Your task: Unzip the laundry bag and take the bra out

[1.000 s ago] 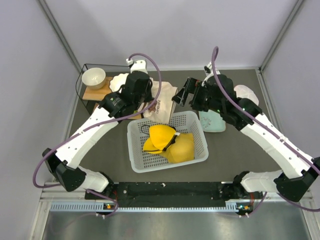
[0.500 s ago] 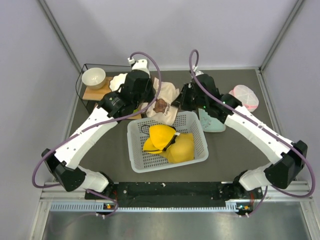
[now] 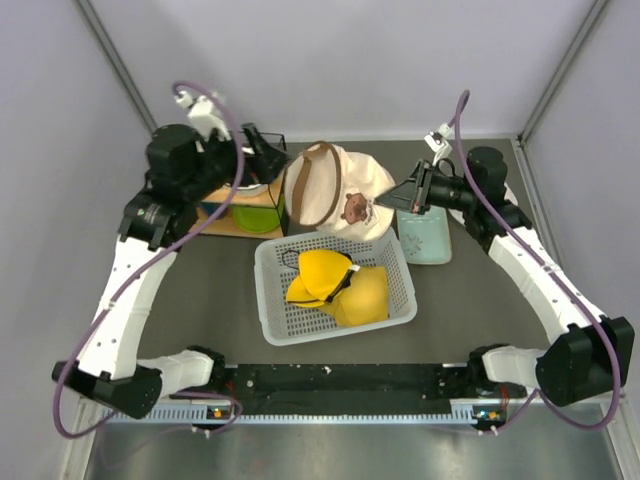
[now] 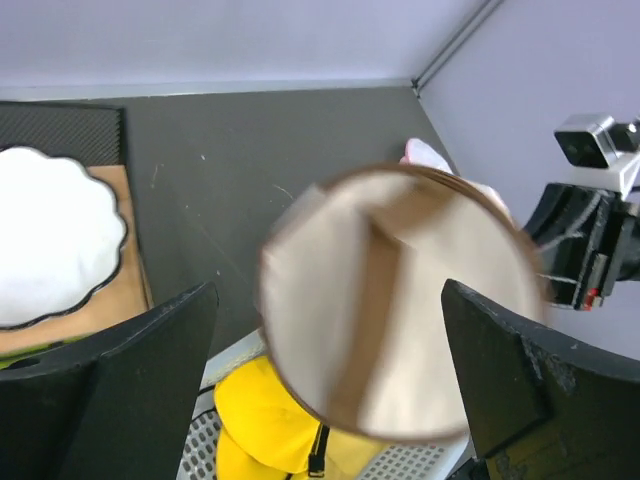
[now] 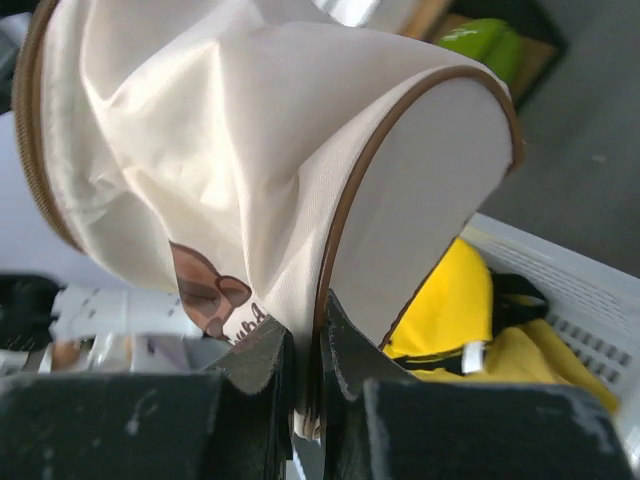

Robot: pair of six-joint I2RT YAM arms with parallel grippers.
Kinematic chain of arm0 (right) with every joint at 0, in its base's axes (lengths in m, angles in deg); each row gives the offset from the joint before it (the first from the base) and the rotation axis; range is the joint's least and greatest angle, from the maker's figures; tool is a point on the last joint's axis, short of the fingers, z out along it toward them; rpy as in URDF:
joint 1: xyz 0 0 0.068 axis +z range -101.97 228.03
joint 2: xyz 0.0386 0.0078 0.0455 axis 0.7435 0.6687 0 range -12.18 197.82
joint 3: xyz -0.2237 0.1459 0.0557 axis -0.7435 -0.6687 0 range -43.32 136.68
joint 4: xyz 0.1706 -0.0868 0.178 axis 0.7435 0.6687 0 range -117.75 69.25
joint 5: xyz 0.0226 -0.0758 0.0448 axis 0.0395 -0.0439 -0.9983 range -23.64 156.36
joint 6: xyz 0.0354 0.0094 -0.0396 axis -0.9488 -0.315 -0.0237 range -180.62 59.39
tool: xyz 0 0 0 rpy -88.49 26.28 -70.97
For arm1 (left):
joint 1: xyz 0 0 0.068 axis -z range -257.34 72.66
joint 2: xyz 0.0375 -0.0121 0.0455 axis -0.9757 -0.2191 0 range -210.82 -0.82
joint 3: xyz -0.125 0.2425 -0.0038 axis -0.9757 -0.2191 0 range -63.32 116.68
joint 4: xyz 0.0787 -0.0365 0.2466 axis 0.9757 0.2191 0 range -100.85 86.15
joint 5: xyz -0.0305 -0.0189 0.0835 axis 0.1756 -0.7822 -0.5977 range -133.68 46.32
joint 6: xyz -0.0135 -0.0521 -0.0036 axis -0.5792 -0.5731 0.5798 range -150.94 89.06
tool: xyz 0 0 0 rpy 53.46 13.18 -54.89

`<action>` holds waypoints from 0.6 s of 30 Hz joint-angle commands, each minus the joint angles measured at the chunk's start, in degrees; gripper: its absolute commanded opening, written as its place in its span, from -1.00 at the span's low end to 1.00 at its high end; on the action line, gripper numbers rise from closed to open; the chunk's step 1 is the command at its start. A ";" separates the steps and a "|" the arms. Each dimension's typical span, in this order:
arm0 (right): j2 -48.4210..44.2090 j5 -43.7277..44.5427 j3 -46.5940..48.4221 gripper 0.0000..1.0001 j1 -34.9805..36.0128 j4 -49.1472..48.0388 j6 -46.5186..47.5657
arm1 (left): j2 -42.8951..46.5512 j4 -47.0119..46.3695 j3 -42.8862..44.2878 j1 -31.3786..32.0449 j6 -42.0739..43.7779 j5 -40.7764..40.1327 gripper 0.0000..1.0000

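Top view: laundry bag (image 3: 335, 195) is held up off the table, on its side over the far rim of the white basket (image 3: 268, 300). The right gripper (image 3: 392, 200) pinches its bear-print end. The left gripper (image 3: 270, 160) is at its round strapped end. A yellow garment (image 3: 345, 290) lies in the basket.
Left wrist: fingers (image 4: 150, 360) are spread wide, with the bag's round end blurred ahead between them; can't tell if they touch it.
Right wrist: fingers (image 5: 250, 370) are pressed together on the bag fabric by the brown trim.
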 commanded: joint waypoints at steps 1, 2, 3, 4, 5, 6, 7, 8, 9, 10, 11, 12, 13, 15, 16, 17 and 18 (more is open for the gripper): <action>-3.21 -20.03 -0.72 -1.00 0.64 -17.28 -0.52 | 5.28 -8.42 -6.70 -10.32 -4.33 22.87 0.98; -3.65 -21.70 -1.00 -1.00 0.56 -18.18 -0.70 | 5.11 -8.77 -7.84 -11.13 -5.38 24.90 0.98; -3.66 -22.67 -1.26 -1.00 0.64 -18.97 -0.70 | 5.02 -9.12 -8.20 -11.66 -5.65 27.44 0.98; -4.00 -23.90 -1.35 -1.00 0.64 -19.67 -0.79 | 4.76 -9.21 -8.55 -12.18 -5.83 28.42 0.98; -4.01 -24.52 -1.35 -1.00 0.64 -19.85 -0.53 | 4.23 -9.48 -8.99 -12.28 -6.00 29.56 0.98; -4.09 -25.31 -1.26 -1.00 0.73 -20.12 -0.61 | 4.05 -9.74 -9.34 -12.45 -6.18 31.05 0.98; -4.10 -26.88 -1.26 -1.00 0.64 -20.38 -0.79 | 3.88 -10.79 -9.78 -12.80 -6.35 32.29 0.98; -4.10 -27.51 -1.44 -1.00 0.64 -21.34 -1.48 | 3.88 -11.75 -11.18 -13.07 -7.22 33.43 0.98; -4.18 -27.69 -1.70 -1.00 0.56 -21.35 -1.58 | 4.05 -12.98 -11.98 -13.24 -8.02 34.66 0.98; -4.10 -27.86 -1.61 -1.00 0.64 -20.39 -1.06 | 4.14 -17.00 -14.25 -13.50 -8.98 38.41 0.98; -4.10 -27.78 -1.53 -1.00 0.64 -18.47 0.08 | 4.66 -19.65 -15.49 -13.59 -11.17 40.11 0.98; -4.01 -27.69 -1.53 -1.00 0.64 -17.93 0.44 | 5.02 -22.02 -16.63 -13.60 -12.32 42.38 0.98; -3.92 -27.69 -1.61 -1.00 0.56 -17.92 0.44 | 5.11 -26.40 -18.47 -13.60 -13.38 45.71 0.97; -3.14 -27.69 -1.53 -1.00 0.64 -17.75 0.09 | 5.46 -29.16 -19.80 -13.60 -16.02 48.02 0.93; -2.78 -27.95 -1.53 -1.00 0.64 -17.75 0.00 | 5.46 -29.95 -20.59 -13.60 -16.46 48.64 0.88; -2.34 -27.95 -1.53 -1.00 0.56 -17.66 -0.08 | 5.72 -30.65 -20.86 -13.60 -16.81 48.82 0.87; -1.82 -27.87 -1.53 -1.00 0.47 -17.92 -0.43 | 5.81 -31.01 -21.03 -13.60 -16.90 49.17 0.86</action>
